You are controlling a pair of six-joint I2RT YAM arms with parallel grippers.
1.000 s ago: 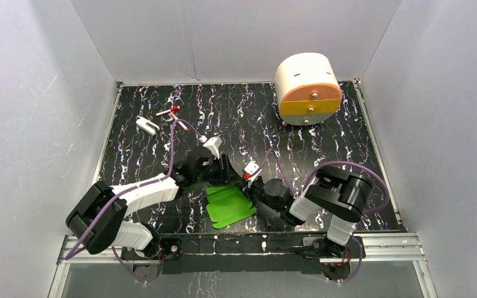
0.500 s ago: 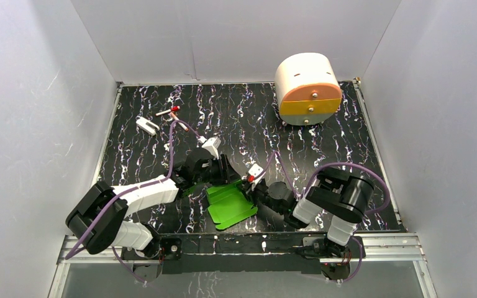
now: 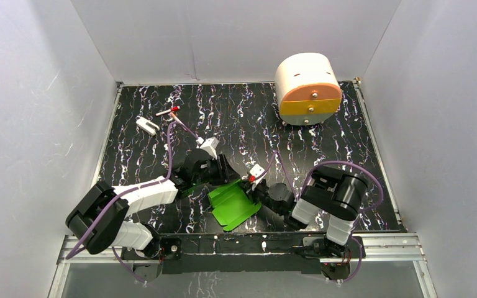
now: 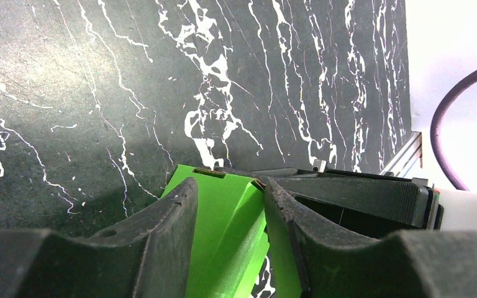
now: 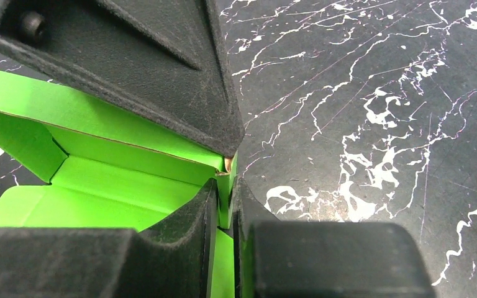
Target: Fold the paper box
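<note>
The paper box (image 3: 233,205) is bright green card, partly folded, lying near the table's front edge between both arms. My left gripper (image 3: 219,176) reaches its far edge. In the left wrist view, a slotted green flap (image 4: 223,217) with a raised crease fills the gap of the left gripper (image 4: 227,205), and both half-closed fingers (image 4: 161,236) touch the card. My right gripper (image 3: 254,189) meets the box's right side. In the right wrist view, the right gripper (image 5: 227,208) pinches a thin upright green wall (image 5: 225,186), beside the box's open inside (image 5: 112,192).
A cream-and-orange rounded drawer unit (image 3: 307,87) stands at the back right. A small white piece (image 3: 147,125) and a red-and-white piece (image 3: 169,112) lie at the back left. White walls close in the black marbled table (image 3: 348,143). A metal rail (image 3: 242,243) runs along the near edge.
The box has shifted slightly right and turned a little. The right gripper loosened briefly, then closed on the box's wall. The left gripper has barely moved.
</note>
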